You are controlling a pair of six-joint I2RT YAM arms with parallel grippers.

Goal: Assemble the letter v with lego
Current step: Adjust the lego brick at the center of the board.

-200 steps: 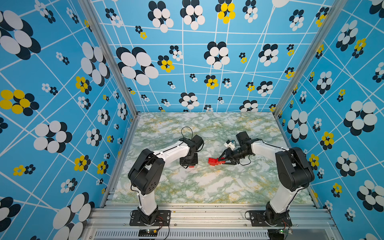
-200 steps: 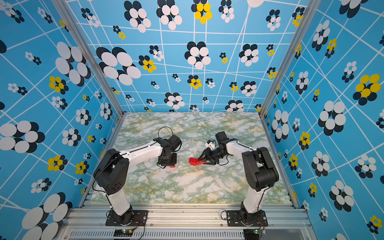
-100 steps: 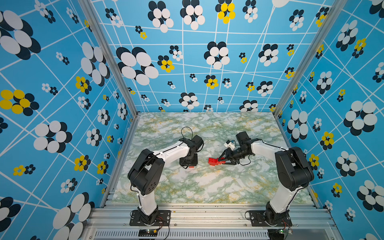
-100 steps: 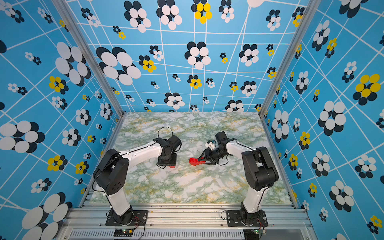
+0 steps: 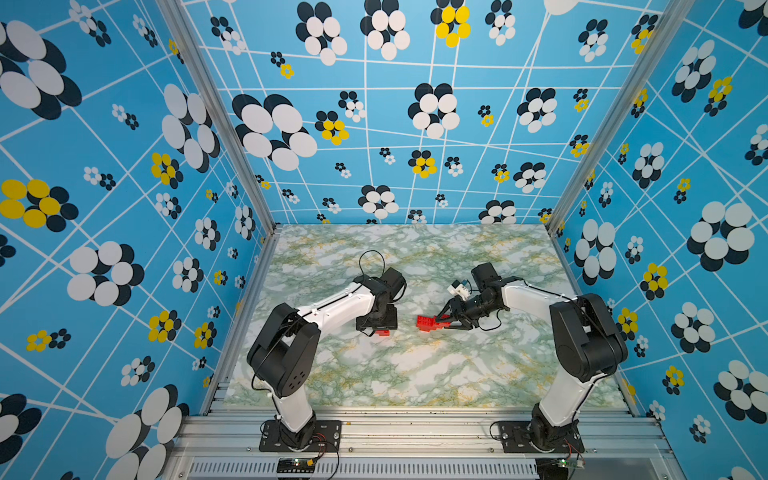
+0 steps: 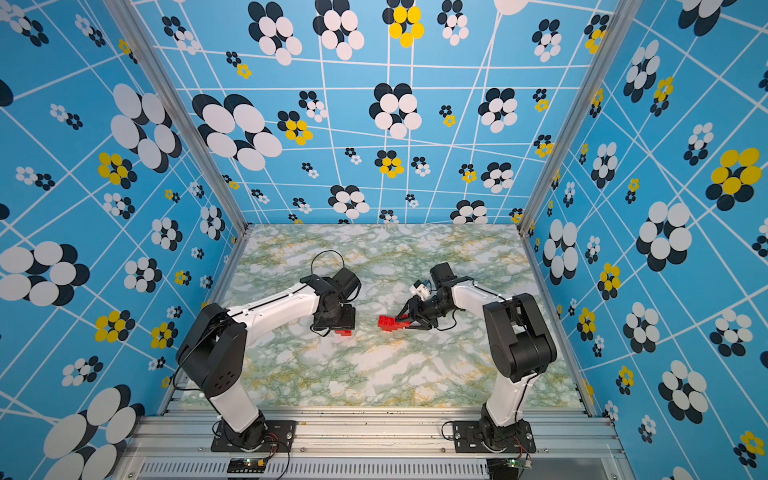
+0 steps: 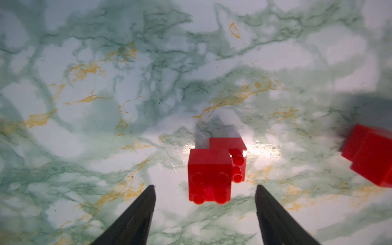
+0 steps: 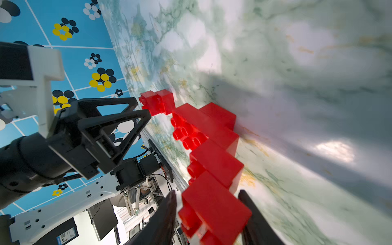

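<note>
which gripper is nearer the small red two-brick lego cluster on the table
Left. The left gripper hangs open over the small red cluster, a finger on each side. The right gripper is off to its side, shut on the long stepped red brick chain.

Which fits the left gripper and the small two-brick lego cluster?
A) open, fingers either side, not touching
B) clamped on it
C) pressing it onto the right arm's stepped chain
A: in the left wrist view the left gripper stands open, with table showing on both sides of the small cluster; the right gripper grips the stepped chain apart from it.
</note>
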